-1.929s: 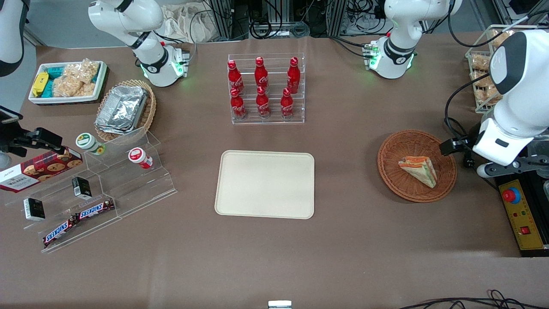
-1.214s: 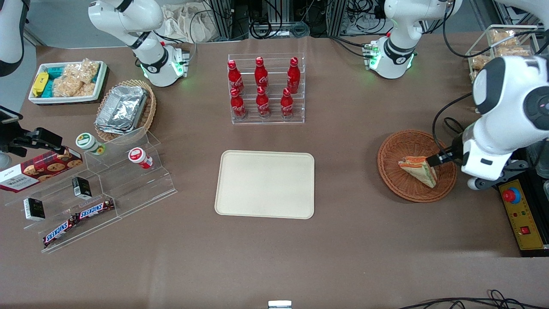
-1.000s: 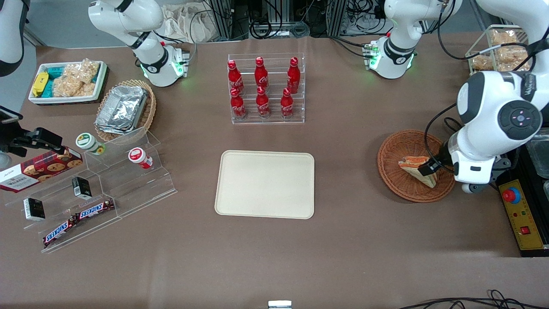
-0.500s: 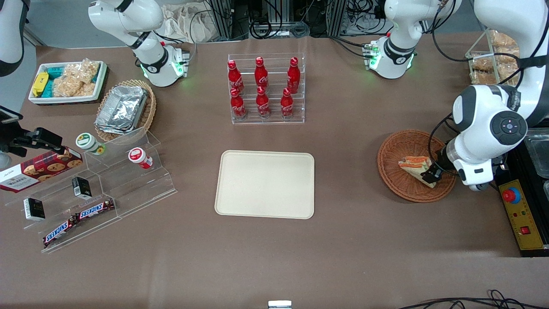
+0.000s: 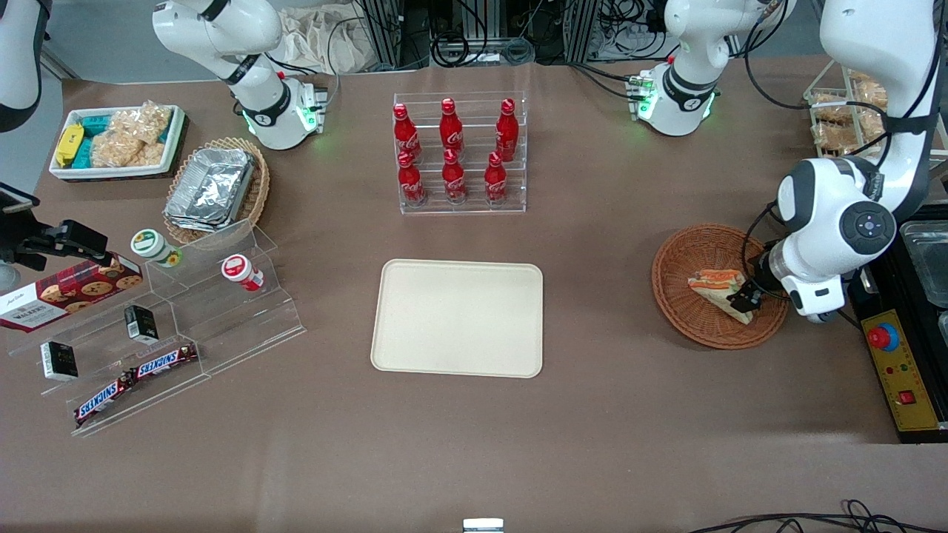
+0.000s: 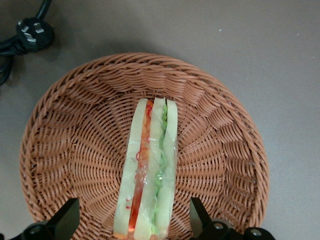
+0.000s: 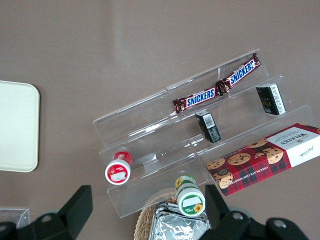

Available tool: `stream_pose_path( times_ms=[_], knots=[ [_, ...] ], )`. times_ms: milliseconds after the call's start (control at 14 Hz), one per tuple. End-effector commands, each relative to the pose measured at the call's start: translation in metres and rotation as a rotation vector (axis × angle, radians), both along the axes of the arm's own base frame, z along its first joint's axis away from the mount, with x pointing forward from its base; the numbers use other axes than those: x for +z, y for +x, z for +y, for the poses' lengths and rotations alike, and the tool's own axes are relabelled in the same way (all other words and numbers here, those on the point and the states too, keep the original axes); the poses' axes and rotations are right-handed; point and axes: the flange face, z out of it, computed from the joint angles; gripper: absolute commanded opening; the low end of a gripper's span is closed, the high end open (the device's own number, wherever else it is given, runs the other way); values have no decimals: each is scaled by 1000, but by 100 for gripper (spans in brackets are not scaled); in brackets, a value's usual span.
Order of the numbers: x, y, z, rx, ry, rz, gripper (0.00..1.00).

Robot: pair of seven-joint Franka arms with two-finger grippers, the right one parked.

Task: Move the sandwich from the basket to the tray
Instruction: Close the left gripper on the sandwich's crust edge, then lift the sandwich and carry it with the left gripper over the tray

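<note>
Wrist view — gripper [image 6: 134, 220] straddles sandwich [image 6: 148, 170] (spread).

The working left arm rises from its base at the table's edge farthest from the front camera, arcs high, then folds down toward the table at its own end, its white wrist joint turned toward the front camera. Its pincer [image 5: 743, 297] hangs low, pointing down, the two dark fingers [image 6: 64, 220] spread wide apart with nothing gripped between them, as the wrist camera shows.
</note>
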Motion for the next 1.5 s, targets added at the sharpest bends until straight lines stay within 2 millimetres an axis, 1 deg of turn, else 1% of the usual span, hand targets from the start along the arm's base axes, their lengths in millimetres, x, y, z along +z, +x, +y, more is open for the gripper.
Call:
stream_pose_path(
  times_ms=[0,286,357,429,500,571,643,857,1000,1071,1143,1214,1286,1357,1429],
  knots=[
    [-15,-4,-1,21,-13,-14,99],
    [-28,-4,-1,52,-16,-3,99],
    [-32,-4,-1,55,-16,3,90],
    [-32,-4,-3,56,-16,4,69],
    [-31,-3,-4,74,-14,2,46],
    [-30,-2,-8,73,-13,4,15],
    [-27,0,-10,72,-13,-1,0],
    [-18,4,-12,49,-12,-9,0],
    [3,12,-12,41,0,12,0],
    [16,16,-26,12,0,30,0],
    [36,22,-38,-15,0,38,0],
    [57,29,-45,-34,4,50,0],
    [83,36,-56,-71,3,63,0],
    [112,44,-74,-126,-3,75,0],
    [139,50,-86,-186,-10,82,0]
  ],
)
